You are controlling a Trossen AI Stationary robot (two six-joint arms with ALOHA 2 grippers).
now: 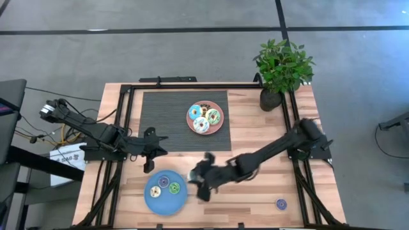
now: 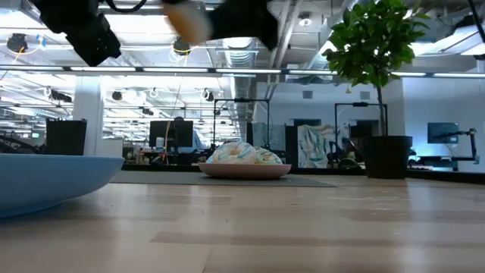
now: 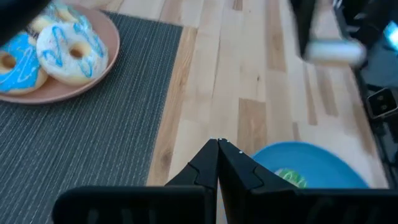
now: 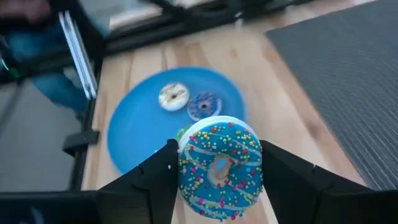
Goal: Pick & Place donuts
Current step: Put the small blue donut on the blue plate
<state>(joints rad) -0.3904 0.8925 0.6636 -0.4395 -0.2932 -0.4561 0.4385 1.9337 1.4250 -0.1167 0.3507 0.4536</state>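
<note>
The left gripper (image 1: pixel 148 167) hangs pinched closed and empty high up behind the blue plate (image 1: pixel 153 202), which carries three small donuts (image 1: pixel 164 186). Right of it, the right gripper (image 4: pixel 214 163) clasps a teal sprinkled donut (image 4: pixel 219 168) between its fingers — just beside the plate's rim, above the wood. Farther back, the pink plate (image 1: pixel 219 126) holds more donuts.

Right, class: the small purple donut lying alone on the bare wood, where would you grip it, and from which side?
Across its outer rim, from straight above: the purple donut lies flat on the table, apart from everything else. The right hand would first need to set down the teal donut it holds.
</note>
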